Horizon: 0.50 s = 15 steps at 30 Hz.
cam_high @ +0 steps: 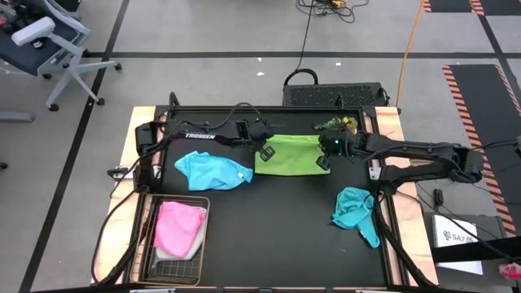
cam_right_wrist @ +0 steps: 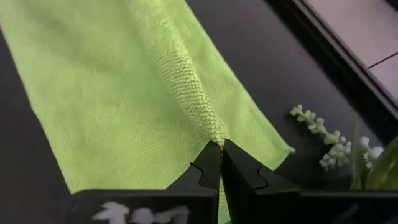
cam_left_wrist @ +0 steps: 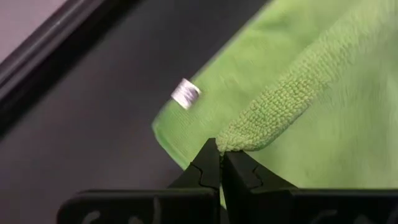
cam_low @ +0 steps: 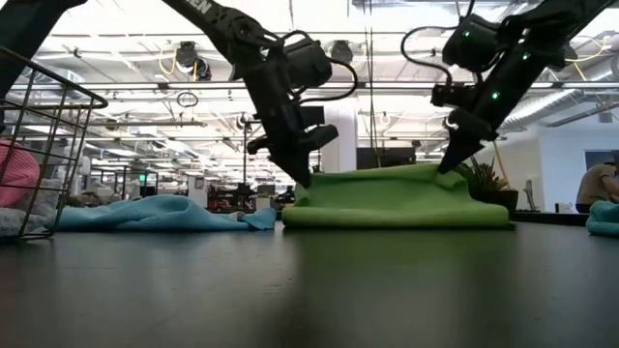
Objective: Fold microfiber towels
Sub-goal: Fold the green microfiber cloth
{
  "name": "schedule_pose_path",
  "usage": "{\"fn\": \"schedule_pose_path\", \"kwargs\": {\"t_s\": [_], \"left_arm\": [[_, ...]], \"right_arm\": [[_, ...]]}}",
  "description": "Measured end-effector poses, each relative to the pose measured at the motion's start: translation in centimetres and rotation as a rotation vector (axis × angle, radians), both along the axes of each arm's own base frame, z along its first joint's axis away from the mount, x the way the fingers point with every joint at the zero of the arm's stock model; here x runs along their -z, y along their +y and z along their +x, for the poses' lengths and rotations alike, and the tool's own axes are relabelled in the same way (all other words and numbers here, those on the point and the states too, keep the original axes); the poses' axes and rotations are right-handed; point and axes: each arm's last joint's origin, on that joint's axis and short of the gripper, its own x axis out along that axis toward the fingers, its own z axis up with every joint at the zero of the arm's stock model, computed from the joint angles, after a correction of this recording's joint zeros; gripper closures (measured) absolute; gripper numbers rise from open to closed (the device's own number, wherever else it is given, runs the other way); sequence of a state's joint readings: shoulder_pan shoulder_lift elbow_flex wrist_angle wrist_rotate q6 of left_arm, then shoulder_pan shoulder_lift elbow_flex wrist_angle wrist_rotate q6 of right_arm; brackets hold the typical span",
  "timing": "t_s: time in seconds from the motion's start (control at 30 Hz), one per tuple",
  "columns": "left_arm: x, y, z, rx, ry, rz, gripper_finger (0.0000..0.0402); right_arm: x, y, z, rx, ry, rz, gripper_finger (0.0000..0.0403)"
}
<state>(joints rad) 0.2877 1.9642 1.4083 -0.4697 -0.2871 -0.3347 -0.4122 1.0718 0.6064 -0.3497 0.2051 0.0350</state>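
Observation:
The lime green towel lies at the table's far middle, doubled over on itself, with a small white label on its lower layer. My left gripper is shut on a corner at its left end. At its right end my right gripper is shut on another corner. A light blue towel lies crumpled to the left of the green one. A teal towel lies bunched at the near right. My left gripper pinches a corner of the green towel's upper layer between its two fingertips, slanting down from the far left. The corner is raised a little above the lower layer; the rest lies on the table. My right gripper pinches the upper layer's other corner between its fingertips, slanting down from the right. That corner stands raised over the towel's right end, with the cloth sloping down from it.
A wire mesh basket at the near left holds a pink towel over a pale cloth. A small potted plant stands just beyond the green towel's far right corner. The table's raised rim runs close behind.

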Motion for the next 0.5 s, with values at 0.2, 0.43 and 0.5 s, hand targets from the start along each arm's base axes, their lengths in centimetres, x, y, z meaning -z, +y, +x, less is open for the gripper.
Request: {"fn": "schedule_pose_path", "kwargs": {"t_s": [0.2,0.43,0.5], "left_arm": [[0.2,1.8,-0.5,-0.017,0.007,0.015,0.0360],[-0.1,3.4,-0.7,-0.035,-0.028,0.036,0.0291],[-0.1,3.6,-0.8,-0.045,-0.022,0.045,0.0276]], "right_arm": [[1.1,-0.6,0.6,-0.014,0.061,-0.003,0.0388],[1.5,-1.0,0.6,0.028,0.142,-0.108,0.0317],[1.0,-1.1,0.5,0.061,0.135,-0.166,0.0296]]}}
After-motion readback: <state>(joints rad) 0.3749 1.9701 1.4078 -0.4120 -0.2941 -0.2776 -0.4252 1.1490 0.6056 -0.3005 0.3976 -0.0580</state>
